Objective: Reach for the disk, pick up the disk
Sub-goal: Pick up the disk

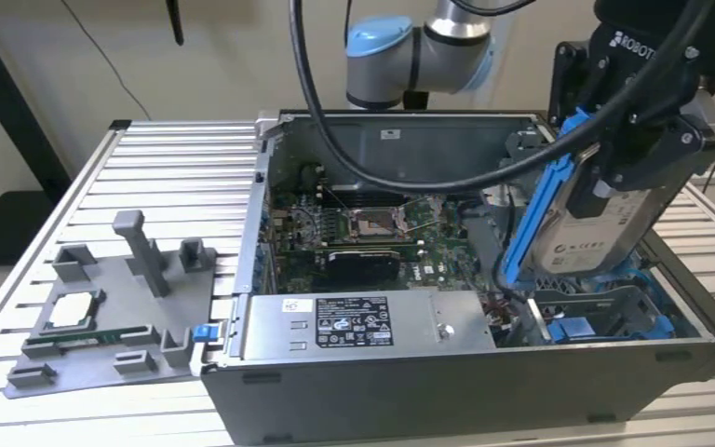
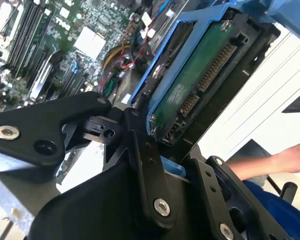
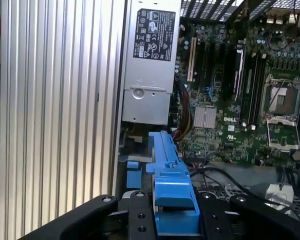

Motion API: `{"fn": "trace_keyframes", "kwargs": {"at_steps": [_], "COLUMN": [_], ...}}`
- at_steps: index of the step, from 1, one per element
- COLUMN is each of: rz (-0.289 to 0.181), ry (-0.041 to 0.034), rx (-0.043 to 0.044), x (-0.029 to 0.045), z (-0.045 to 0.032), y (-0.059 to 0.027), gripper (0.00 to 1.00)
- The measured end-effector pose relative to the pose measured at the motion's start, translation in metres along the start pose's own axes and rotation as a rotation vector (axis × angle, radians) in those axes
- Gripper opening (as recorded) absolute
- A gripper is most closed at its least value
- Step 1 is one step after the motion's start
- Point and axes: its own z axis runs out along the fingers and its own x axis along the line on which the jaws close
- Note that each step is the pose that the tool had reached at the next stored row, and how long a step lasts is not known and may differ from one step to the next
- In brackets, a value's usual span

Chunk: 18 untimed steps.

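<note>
My gripper (image 1: 628, 154) is shut on the disk (image 1: 600, 223), a silver drive with a white label in a bright blue frame (image 1: 534, 219). The disk hangs upright and slightly tilted above the drive bay at the right end of the open computer case (image 1: 482, 372). In the second wrist view the disk's green circuit side (image 2: 200, 82) and its connector show between the black fingers (image 2: 145, 155). The first wrist view looks along the frame's blue edge (image 3: 171, 182), clamped between the finger links.
Inside the case lie a motherboard (image 1: 357, 228) and a grey power supply (image 1: 357, 326). A grey fixture plate (image 1: 109, 317) with posts and a small square chip sits on the slatted table at the exterior view's left. A person's hand (image 2: 290, 160) shows beside the table.
</note>
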Motion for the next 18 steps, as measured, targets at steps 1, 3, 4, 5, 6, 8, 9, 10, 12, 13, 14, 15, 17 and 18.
{"fn": "trace_keyframes", "kwargs": {"at_steps": [1, 3, 4, 5, 6, 8, 9, 10, 12, 13, 14, 15, 17, 18], "rz": [0.000, 0.000, 0.000, 0.000, 0.000, 0.000, 0.000, 0.000, 0.000, 0.000, 0.000, 0.001, 0.002, 0.002], "ry": [0.0000, -0.0001, 0.0000, -0.0001, 0.0000, 0.0000, 0.0000, 0.0000, 0.0000, 0.0001, -0.0001, 0.0000, 0.0000, 0.0002], "rx": [0.0000, 0.0000, 0.0000, 0.0000, 0.0000, 0.0000, 0.0000, 0.0000, 0.0000, 0.0000, 0.0000, -0.0001, 0.0000, 0.0000], "x": [0.0008, 0.0025, 0.0034, 0.0043, 0.0053, 0.0073, 0.0083, 0.0094, 0.0116, 0.0128, 0.0138, 0.0145, 0.0149, 0.0150], "z": [0.0005, 0.0015, 0.0020, 0.0024, 0.0029, 0.0037, 0.0042, 0.0047, 0.0057, 0.0062, 0.0069, 0.0073, 0.0078, 0.0079], "y": [-0.0041, -0.0123, -0.0163, -0.0199, -0.0239, -0.0311, -0.0348, -0.0385, -0.0451, -0.0472, -0.0483, -0.0488, -0.0488, -0.0488], "gripper": [0.00, 0.00, 0.00, 0.00, 0.00, 0.00, 0.00, 0.00, 0.00, 0.00, 0.00, 0.00, 0.00, 0.00]}}
